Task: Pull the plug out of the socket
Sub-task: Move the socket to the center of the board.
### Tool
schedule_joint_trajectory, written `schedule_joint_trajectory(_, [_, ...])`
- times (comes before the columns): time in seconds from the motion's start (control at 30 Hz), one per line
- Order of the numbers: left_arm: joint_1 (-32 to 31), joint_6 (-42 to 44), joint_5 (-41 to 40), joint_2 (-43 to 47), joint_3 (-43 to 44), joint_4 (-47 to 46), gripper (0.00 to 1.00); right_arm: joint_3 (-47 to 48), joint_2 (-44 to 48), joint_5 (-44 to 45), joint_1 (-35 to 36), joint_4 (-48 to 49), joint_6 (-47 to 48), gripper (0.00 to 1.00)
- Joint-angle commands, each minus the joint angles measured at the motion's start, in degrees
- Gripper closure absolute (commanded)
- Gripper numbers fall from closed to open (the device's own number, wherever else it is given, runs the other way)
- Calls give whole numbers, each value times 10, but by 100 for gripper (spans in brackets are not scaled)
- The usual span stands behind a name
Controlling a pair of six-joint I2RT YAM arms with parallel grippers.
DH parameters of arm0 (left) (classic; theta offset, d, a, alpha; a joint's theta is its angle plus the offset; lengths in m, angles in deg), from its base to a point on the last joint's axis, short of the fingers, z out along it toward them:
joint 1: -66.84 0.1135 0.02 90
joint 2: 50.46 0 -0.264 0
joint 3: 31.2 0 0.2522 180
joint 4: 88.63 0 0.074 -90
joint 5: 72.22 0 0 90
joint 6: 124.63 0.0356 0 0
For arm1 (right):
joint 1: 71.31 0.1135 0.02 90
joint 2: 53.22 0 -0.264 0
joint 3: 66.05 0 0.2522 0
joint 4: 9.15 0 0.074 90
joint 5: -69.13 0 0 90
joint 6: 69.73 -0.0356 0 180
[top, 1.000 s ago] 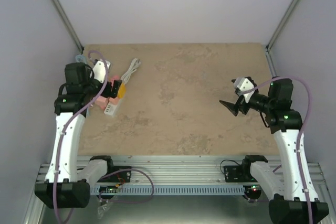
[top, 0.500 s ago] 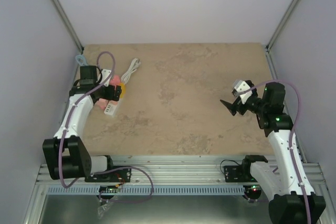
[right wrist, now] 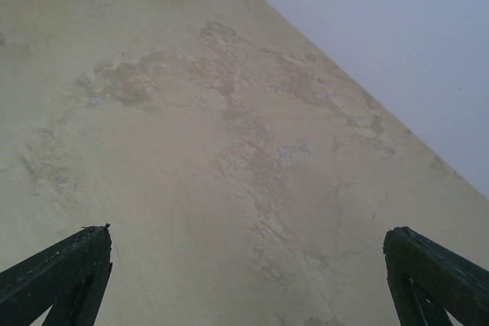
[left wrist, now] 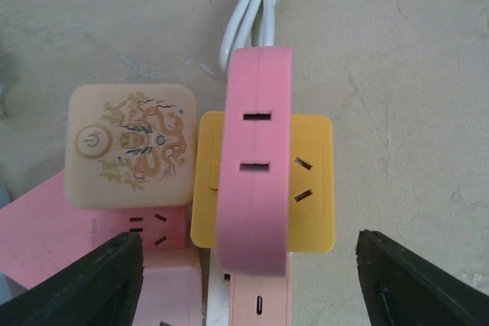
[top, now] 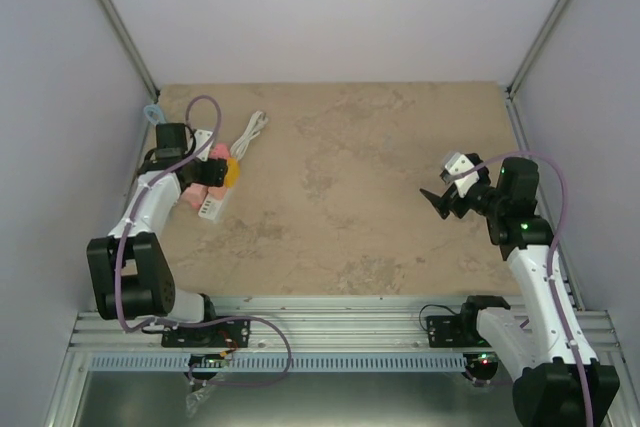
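Left wrist view: the left hand (left wrist: 246, 265) is seen open, its two dark fingers (left wrist: 92, 284) spread wide on either side of a cluster of adapter blocks, and nothing is touched or held by them. Between the fingers a pink plug (left wrist: 256, 188) is seen, a tall narrow block with two slots on its upper face, laid across the front of a yellow socket block (left wrist: 315, 188) with angled slots. Whether the plug is fully seated cannot be told. Just beside it, on the left, a beige cube (left wrist: 130, 146) printed with a dragon pattern and a power symbol is set over a flat pink block (left wrist: 46, 227). A white strip (left wrist: 218, 299) is partly seen under the plug, and a bundled white cable (left wrist: 256, 5) is laid just beyond it. From the top external view, the cluster is found at the far left of the tabletop (top: 380, 177), close to the wall, with the left hand directly over it. The right hand (top: 440, 202) is held wide open and empty, well apart on the right side, above bare tabletop.
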Motion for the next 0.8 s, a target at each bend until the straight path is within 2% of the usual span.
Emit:
schedule_joint_trajectory(0.0, [3,11,38,-3,14,-15,24,-7,-1,8,2,15,-2,2])
schedule_joint_trajectory(0.3, [3,14,54,-14,14,-24,37,-8,-4,8,3,17,-5,2])
schedule_joint_trajectory(0.43, [3,15,58,-22,15,-27,49,-8,-6,7,3,17,-6,2])
schedule_joint_trajectory(0.6, [3,23,88,-21,13,-20,57,-9,-7,6,3,17,-6,2])
schedule_joint_trajectory(0.7, [3,35,112,-16,12,-7,68,-10,-7,6,3,18,-6,2])
schedule_joint_trajectory(0.77, [3,43,128,-11,8,1,70,-10,-9,7,3,18,-6,2])
